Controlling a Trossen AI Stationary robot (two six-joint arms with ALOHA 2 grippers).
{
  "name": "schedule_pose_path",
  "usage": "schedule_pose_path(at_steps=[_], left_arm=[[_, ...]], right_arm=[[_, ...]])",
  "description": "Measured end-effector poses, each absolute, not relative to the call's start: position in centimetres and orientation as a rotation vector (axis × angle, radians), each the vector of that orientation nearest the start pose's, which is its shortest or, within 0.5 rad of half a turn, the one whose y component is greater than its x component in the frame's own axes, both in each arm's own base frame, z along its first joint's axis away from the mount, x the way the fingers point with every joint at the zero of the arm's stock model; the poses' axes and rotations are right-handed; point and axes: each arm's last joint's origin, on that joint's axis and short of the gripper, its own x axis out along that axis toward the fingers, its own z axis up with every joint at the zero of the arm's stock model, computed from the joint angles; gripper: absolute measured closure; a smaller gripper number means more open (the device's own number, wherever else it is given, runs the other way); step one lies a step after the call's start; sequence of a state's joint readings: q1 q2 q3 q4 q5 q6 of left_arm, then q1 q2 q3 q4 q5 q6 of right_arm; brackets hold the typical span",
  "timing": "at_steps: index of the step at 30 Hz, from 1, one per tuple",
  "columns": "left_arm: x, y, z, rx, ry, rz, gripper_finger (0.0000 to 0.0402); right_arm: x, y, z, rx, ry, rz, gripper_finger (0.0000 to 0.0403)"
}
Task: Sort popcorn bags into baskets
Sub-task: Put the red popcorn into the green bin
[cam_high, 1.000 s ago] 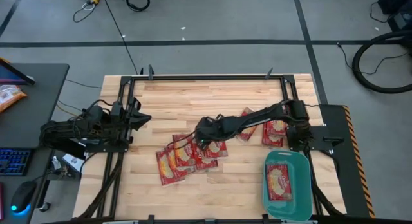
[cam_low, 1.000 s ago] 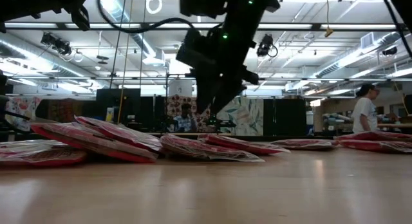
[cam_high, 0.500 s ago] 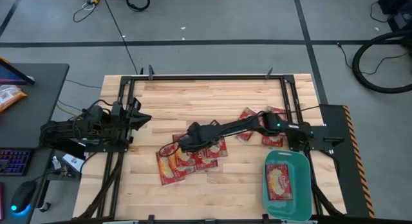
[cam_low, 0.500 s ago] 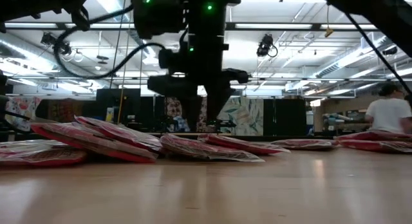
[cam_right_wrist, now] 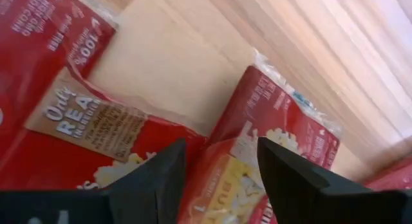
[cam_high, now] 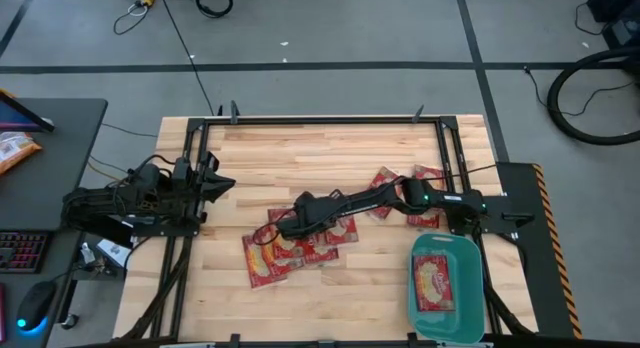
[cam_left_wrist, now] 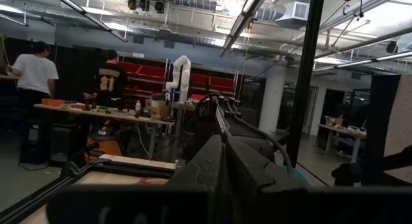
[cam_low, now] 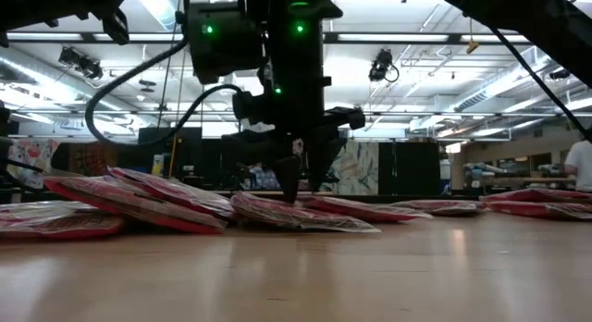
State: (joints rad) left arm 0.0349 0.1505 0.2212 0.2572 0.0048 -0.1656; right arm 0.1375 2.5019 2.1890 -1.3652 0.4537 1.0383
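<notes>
Right claw point(cam_low: 296, 194) stood with its fingers parted, tips lowered onto a red popcorn bag point(cam_low: 301, 214) in the overlapping cluster at mid-table, straddling its edge without a closed grip; more bags point(cam_high: 428, 200) lay near the right arm's base, and one point(cam_high: 433, 283) lay inside the teal tub point(cam_high: 472, 310). Left claw point(cam_high: 213, 186), parked at the table's left edge, was closed and empty

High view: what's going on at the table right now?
The right gripper is reaching across to the pile of flat red popcorn bags near the table's middle, its fingers open just above a bag, nothing gripped yet. One red bag already lies in the teal-green plastic tub at the right edge. Two more bags sit near the right arm's base. The left gripper waits shut at the left side.
</notes>
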Motion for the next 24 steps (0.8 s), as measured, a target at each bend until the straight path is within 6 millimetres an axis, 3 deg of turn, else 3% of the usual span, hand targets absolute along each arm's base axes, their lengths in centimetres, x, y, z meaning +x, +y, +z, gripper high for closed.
schedule_pose_path(at_steps=[8, 17, 24], left_arm=[[9.1, 0.3, 25.1, -0.158, -0.330, 0.003, 0.0374], [9.1, 0.3, 25.1, -0.158, -0.330, 0.003, 0.0374], [9.1, 0.3, 25.1, -0.158, -0.329, 0.003, 0.0374]], right_arm=[[46.3, 5.3, 13.2, 0.289, 1.359, -0.952, 0.0275], [46.0, 6.0, 13.4, 0.260, 1.388, -0.913, 0.0390], [45.7, 6.8, 15.4, 0.235, 1.436, -0.891, 0.0393]])
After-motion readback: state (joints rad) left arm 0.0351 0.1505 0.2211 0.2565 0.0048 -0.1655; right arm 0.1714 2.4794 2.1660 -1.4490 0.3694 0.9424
